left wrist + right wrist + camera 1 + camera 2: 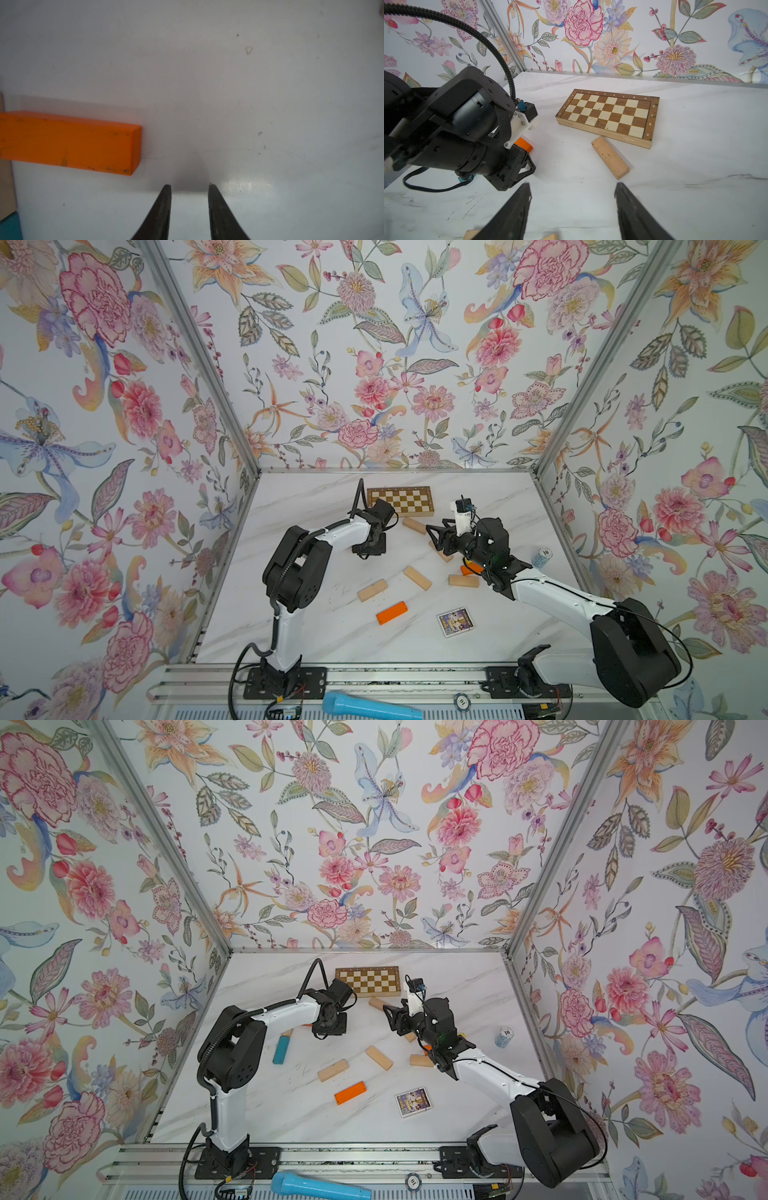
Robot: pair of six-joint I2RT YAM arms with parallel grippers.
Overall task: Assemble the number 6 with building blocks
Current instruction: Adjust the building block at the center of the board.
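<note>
Scattered flat over the table (332,639), mostly well apart: building blocks (417,577) in pale wood and orange, plus a teal block (283,1049) showing in a top view beside the left arm. No outline of a 6 to be made out yet; seemingly early in the job.

From the left wrist: left pincer (190,187) parted by a narrow gap. Holds nothing. Hangs low over bare table, just beside the end of an orange block (68,143), not touching it. From the right wrist: right pincer (573,187) spread wide, likewise empty. Points toward a pale block (610,157) lying just beside the chessboard (608,115).

As for handling: probably light, stiff and hard, with no give under a squeeze, and not fragile. Smooth faces on a glossy table, so likely to skate away if nudged rather than gripped. Best taken across the two long sides, near the middle of the length, to avoid swinging on the lift. For the pale block, safer to come in clear of the chessboard's edge.
</note>
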